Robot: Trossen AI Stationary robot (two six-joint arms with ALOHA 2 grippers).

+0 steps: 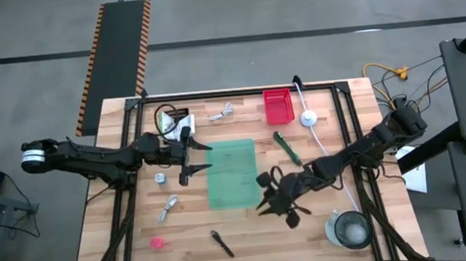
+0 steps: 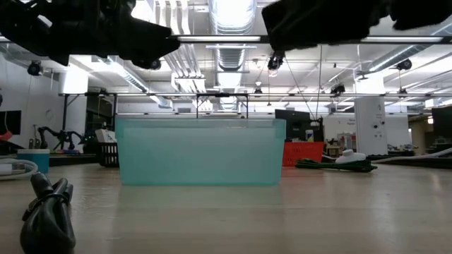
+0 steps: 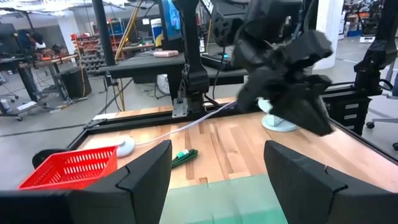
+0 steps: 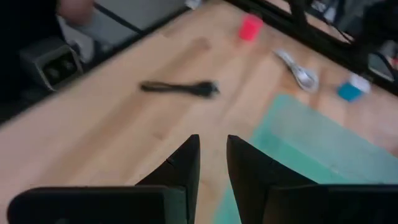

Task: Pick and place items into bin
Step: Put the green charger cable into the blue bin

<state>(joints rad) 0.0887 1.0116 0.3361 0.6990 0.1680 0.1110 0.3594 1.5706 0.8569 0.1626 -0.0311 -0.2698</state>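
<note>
The translucent green bin point(image 1: 231, 174) point(image 2: 200, 152) stands mid-table. My left gripper point(image 1: 192, 159) point(image 3: 214, 168) hovers open at its left edge. My right gripper point(image 1: 276, 200) point(image 4: 213, 155) hangs off its near right corner, with only a narrow gap between its fingers and nothing in it. Loose on the wood lie a bundled green cable point(image 1: 286, 147) point(image 3: 185, 157), a bundled black cable, a pink blob point(image 1: 157, 243) point(image 4: 250, 27), silvery pieces point(image 1: 168, 206) point(image 1: 222, 112), a small piece point(image 1: 160, 177) and a printed packet point(image 1: 172, 119).
A red basket point(image 1: 279, 106) point(image 3: 68, 168) sits at the far edge. Beside it is a white disc point(image 1: 308, 118) whose cable runs toward the near right. A round bowl point(image 1: 349, 228) stands at the near right corner. A black frame rail point(image 1: 238, 93) borders the table.
</note>
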